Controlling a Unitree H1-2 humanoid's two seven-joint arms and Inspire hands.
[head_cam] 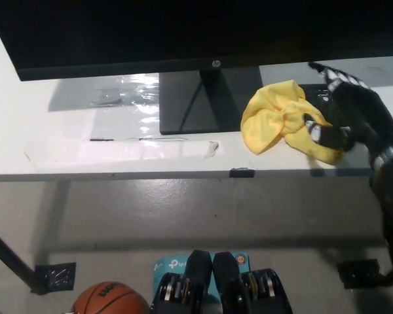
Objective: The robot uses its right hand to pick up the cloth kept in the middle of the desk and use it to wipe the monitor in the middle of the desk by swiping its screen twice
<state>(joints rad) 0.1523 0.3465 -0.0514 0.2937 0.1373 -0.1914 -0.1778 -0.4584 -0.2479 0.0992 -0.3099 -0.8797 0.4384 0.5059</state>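
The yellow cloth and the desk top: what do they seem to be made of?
The yellow cloth looks like soft, matte fabric, perhaps microfibre: it bunches in loose folds. The desk top looks like a smooth white board, possibly laminate, with glossy clear tape catching glare.

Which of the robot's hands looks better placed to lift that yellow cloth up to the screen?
The right. Its black right hand lies over the right side of the yellow cloth on the desk, just below the monitor. The white left hand is not in view.
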